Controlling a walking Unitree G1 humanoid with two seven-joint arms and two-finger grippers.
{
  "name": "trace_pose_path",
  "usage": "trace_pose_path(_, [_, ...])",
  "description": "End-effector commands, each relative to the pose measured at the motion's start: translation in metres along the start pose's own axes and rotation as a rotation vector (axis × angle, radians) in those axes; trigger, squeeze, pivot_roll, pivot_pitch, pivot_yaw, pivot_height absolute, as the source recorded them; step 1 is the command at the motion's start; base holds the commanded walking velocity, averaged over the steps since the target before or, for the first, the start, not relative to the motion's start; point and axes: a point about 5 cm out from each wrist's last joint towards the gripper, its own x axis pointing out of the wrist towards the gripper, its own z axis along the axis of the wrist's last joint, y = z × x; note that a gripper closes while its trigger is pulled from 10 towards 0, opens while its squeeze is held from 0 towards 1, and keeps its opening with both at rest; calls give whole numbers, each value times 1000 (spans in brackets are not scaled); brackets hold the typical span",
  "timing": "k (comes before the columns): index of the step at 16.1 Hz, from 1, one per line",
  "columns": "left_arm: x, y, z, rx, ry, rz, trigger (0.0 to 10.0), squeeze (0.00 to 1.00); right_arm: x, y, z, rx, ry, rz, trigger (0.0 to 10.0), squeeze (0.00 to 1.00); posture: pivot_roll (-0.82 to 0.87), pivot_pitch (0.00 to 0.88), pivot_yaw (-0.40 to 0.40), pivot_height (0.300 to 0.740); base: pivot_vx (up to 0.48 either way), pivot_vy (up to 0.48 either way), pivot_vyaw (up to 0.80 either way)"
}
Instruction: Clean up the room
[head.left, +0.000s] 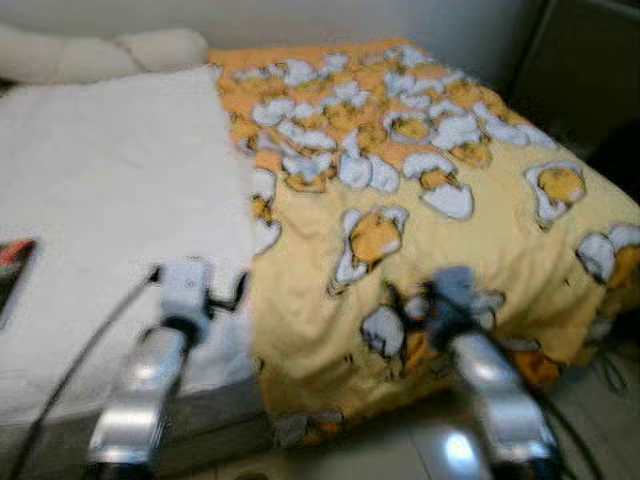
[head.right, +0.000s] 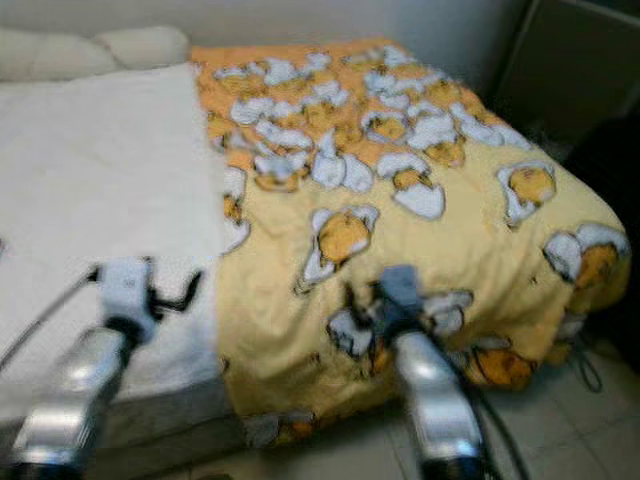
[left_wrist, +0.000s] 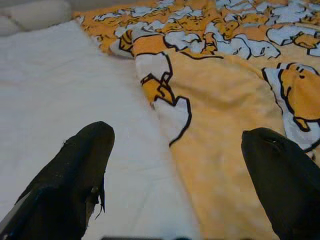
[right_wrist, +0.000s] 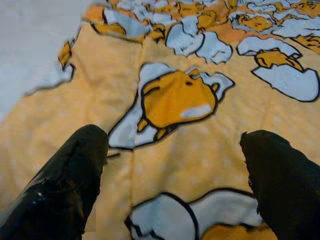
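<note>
A yellow and orange blanket (head.left: 430, 190) printed with cartoon egg figures covers the right half of the bed, its edge folded back along the middle. The left half shows the bare white sheet (head.left: 110, 200). My left gripper (left_wrist: 177, 180) hovers open over the blanket's folded edge, where sheet meets blanket (left_wrist: 225, 150). My right gripper (right_wrist: 175, 175) hangs open just above the blanket (right_wrist: 175, 100) near the bed's foot, nothing between its fingers. Both silver arms reach forward from the bottom of the head views, the left arm (head.left: 150, 370) and the right arm (head.left: 490, 380).
A cream pillow (head.left: 100, 52) lies at the head of the bed by the wall. A dark flat object with red (head.left: 14, 265) rests at the sheet's left edge. Dark furniture (head.left: 590, 70) stands to the right. Tiled floor (head.left: 450, 450) lies below the bed's foot.
</note>
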Motion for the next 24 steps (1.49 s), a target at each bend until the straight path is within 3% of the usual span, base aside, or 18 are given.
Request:
trace_pose_path(1, [4, -8, 5, 6, -20, -30, 10000, 118, -4, -14, -2, -15, 7, -43, 10000, 0, -36, 0, 9, 740, 300, 0, 0])
trace_pose_path(8, [5, -7, 4, 18, -14, -29, 10000, 114, -2, -13, -2, -27, 8, -29, 10000, 0, -30, 0, 5, 740, 298, 0, -329])
trace_pose_path(12, [9, 1, 1, 31, 13, 34, 10000, 98, -2, -9, 2, -34, -4, 4, 10000, 0, -33, 0, -1, 740, 146, 0, 0])
trace_pose_path(14, [15, 7, -3, 47, 46, 61, 10000, 137, -4, -6, 5, -51, -7, 56, 10000, 0, -44, 0, -6, 740, 0, 0, 0])
trace_pose_path(15, [19, 15, -10, 35, 98, 67, 10000, 831, -7, -3, 9, -69, -12, 105, 10000, 0, -52, 0, -7, 740, 0, 0, 0])
trace_pose_path(16, [19, 15, -10, 35, 98, 67, 10000, 831, -7, -3, 9, -69, -12, 105, 10000, 0, -52, 0, -7, 740, 0, 0, 0])
trace_pose_path(17, [21, 19, -13, 22, 121, 73, 10000, 1000, -8, -3, 11, -72, -12, 127, 10000, 0, -57, 0, -9, 740, 0, 0, 0])
trace_pose_path(18, [27, 27, -24, 22, 205, 93, 10000, 1000, -15, 0, 16, -81, -9, 204, 10000, 0, -72, 0, -12, 740, 0, 0, 0])
trace_pose_path(19, [30, 32, -38, 29, 296, 107, 10000, 655, -23, 5, 20, -98, 3, 296, 10000, 0, -97, 0, -12, 740, 0, 0, 0])
trace_pose_path(20, [31, 34, -47, 38, 346, 117, 10000, 376, -28, 6, 22, -108, 11, 354, 10000, 0, -111, 0, -17, 740, 0, 0, 0])
trace_pose_path(22, [31, 34, -60, 27, 423, 136, 10000, 235, -34, 6, 28, -104, 17, 415, 10000, 0, -126, 0, -27, 740, 0, 0, 0])
trace_pose_path(24, [32, 25, -71, -4, 475, 115, 10000, 224, -39, 4, 30, -92, 35, 445, 10000, 0, -146, 0, -48, 740, 0, 0, 0])
